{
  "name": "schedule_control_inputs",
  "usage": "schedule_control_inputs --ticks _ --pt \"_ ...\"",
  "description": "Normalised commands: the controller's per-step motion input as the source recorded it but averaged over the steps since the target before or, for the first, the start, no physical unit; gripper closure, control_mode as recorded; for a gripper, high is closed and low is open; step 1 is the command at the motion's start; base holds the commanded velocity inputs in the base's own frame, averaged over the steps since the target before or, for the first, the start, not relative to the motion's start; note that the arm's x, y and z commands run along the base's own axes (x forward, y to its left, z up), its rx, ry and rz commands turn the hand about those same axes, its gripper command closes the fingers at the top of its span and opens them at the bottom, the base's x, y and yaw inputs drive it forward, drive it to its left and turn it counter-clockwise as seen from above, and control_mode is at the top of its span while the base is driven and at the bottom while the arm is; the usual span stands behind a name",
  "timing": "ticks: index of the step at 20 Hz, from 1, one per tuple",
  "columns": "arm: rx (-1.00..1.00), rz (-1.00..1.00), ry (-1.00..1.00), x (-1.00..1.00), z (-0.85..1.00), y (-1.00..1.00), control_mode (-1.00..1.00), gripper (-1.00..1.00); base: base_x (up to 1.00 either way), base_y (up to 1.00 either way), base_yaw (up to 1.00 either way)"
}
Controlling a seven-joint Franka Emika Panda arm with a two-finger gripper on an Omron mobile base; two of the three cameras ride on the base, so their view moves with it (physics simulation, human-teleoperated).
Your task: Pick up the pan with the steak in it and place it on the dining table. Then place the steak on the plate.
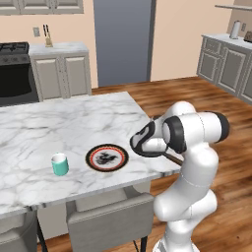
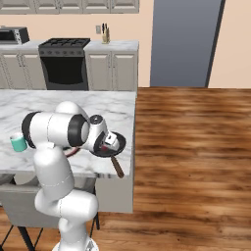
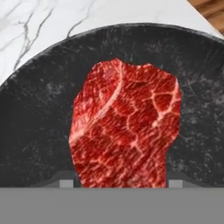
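On the marble dining table, wood floor around.

The white arm is folded forward from its base, the elbow raised high and the forearm turned down over the pan. The gripper is held low inside the pan, pointed straight down, its two fingertips set on either side of the steak. Whether the jaws are pressed against it cannot be told.
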Motion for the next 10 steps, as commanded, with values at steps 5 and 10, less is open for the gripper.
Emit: schedule_control_inputs --ticks 5,10 --pt "0.0 -0.01 0.0 0.01 0.15 0.01 -1.0 1.0 0.0 0.0 0.0" --pt "0.0 0.0 0.0 -0.01 0.65 0.1 -1.0 1.0 0.0 0.0 0.0"
